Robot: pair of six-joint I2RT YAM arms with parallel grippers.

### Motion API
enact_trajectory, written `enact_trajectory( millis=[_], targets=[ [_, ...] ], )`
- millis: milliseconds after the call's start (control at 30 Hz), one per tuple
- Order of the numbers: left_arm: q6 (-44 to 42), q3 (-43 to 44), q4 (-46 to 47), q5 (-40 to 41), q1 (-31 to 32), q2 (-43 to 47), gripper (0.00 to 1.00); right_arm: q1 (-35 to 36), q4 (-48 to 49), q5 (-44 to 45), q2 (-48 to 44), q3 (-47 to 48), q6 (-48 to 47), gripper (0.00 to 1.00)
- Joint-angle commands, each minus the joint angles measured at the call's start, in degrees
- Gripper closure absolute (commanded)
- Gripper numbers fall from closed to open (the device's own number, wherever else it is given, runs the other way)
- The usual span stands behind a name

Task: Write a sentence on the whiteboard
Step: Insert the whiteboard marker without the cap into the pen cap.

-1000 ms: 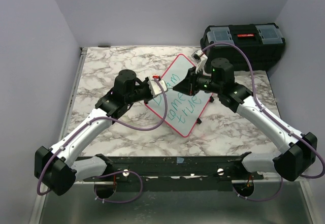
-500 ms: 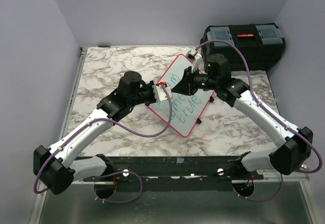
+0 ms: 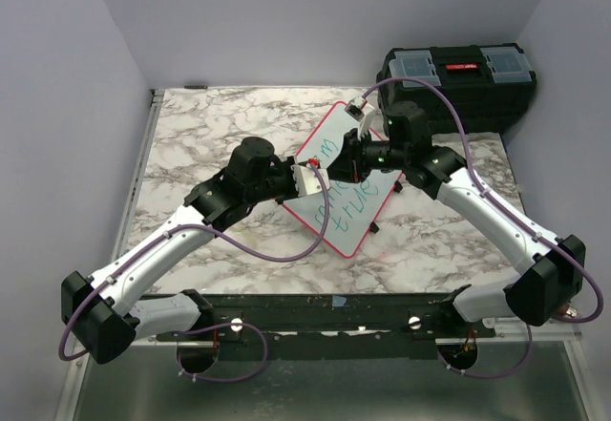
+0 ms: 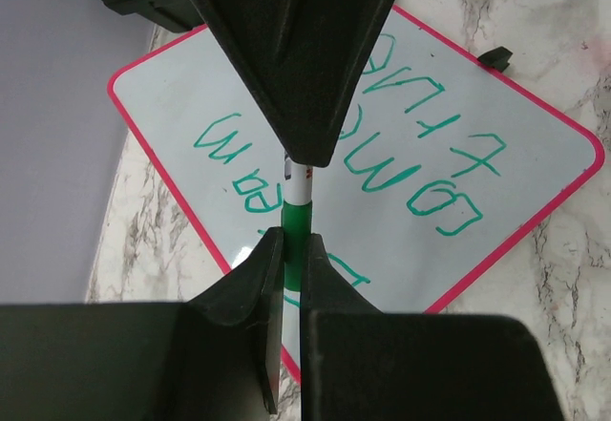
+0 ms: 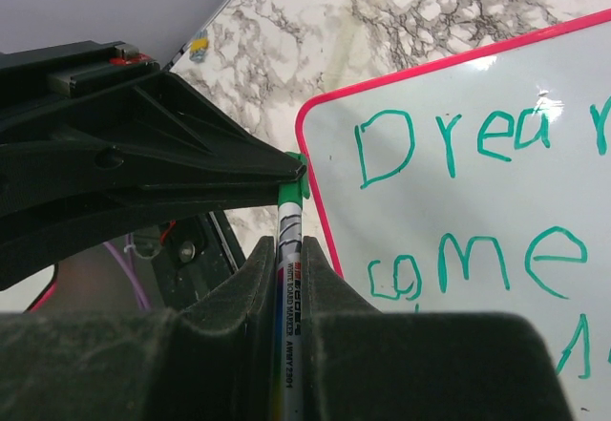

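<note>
Angling in from the left over the grey-veined marble tabletop point(image 3: 220, 120), the left gripper point(image 3: 307, 175) has its black fingers point(image 4: 256, 278) pressed narrow on the green end of a slim white-barrelled marker point(image 4: 299, 213). The marker bridges the two grippers, hanging above the left part of the flat rectangular whiteboard point(image 3: 346, 232), which has a thin red-pink rim and rounded corners. Whether its tip touches the surface cannot be told. The whiteboard lies diagonally at mid-table, one corner pointing toward the back right, with a small black clip point(image 4: 496, 56) just outside its edge. On it the green handwritten sentence point(image 5: 496, 139) reads "Dream come true" in stacked lines. From the right, the right gripper point(image 3: 355, 158) meets the left one tip to tip, its fingers point(image 5: 325, 297) clamped close around the marker's printed white barrel. On the table's back right corner stands a black plastic toolbox point(image 3: 458, 82) with clear lid compartments and a red latch.
</note>
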State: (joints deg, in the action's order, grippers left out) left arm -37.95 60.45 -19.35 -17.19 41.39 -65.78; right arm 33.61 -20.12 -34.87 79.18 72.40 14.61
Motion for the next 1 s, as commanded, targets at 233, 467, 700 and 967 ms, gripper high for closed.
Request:
enact_trajectory(
  millis=[233,467,700,967],
  targets=[
    [0.79,12.10,1.00,-21.49,2.65,0.22,1.00,2.14,-1.30,-6.03,3.14,1.07,-7.46,0.99],
    [1.04,13.18,-0.10,-19.21,2.73,-0.65,1.00,2.25,-0.88,-3.08,2.59,0.62,-7.38,0.99],
    [0.62,9.17,1.15,-13.38,2.47,2.23,0.43,2.22,2.65,6.16,-1.24,-2.87,-3.06,0.99],
    [3.33,4.39,3.23,-7.91,1.67,6.76,0.26,2.14,4.46,22.02,-7.21,-8.22,2.98,0.99]
  ],
)
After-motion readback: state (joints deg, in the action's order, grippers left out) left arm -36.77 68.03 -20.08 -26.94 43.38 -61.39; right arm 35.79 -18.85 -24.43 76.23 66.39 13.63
